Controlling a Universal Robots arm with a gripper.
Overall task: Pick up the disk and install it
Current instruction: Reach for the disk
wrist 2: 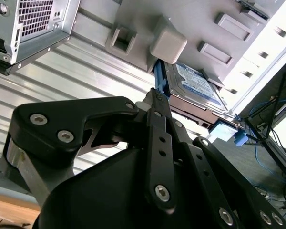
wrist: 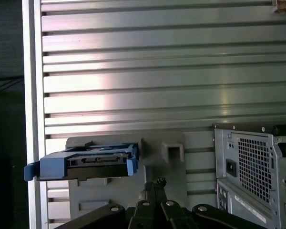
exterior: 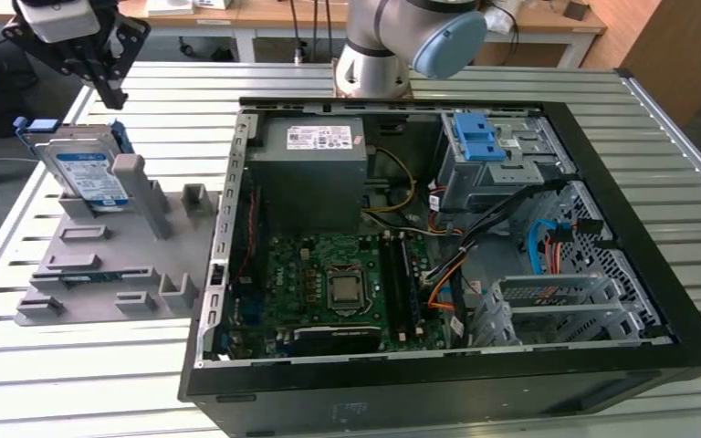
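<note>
The disk (exterior: 88,173) stands on edge in a slot of the grey holder (exterior: 107,265), at the exterior view's left; its white-and-blue label faces the camera and a blue bracket frames it. In both wrist views it shows too: the disk (wrist 2: 195,86) label side, and the disk (wrist: 88,161) edge-on with its blue bracket. My gripper (exterior: 112,97) hangs above and just behind the disk, not touching it. Its fingertips (wrist 2: 155,94) lie together with nothing between them, as do the fingertips (wrist: 157,183) in the first wrist view.
The open computer case (exterior: 643,310) lies on the slatted metal table (exterior: 83,383) to the holder's right. Inside it are the grey power-supply box (exterior: 308,169), the motherboard (exterior: 326,292), and a metal drive cage with light-blue tabs (exterior: 482,137). The arm's base (exterior: 381,55) stands behind the case.
</note>
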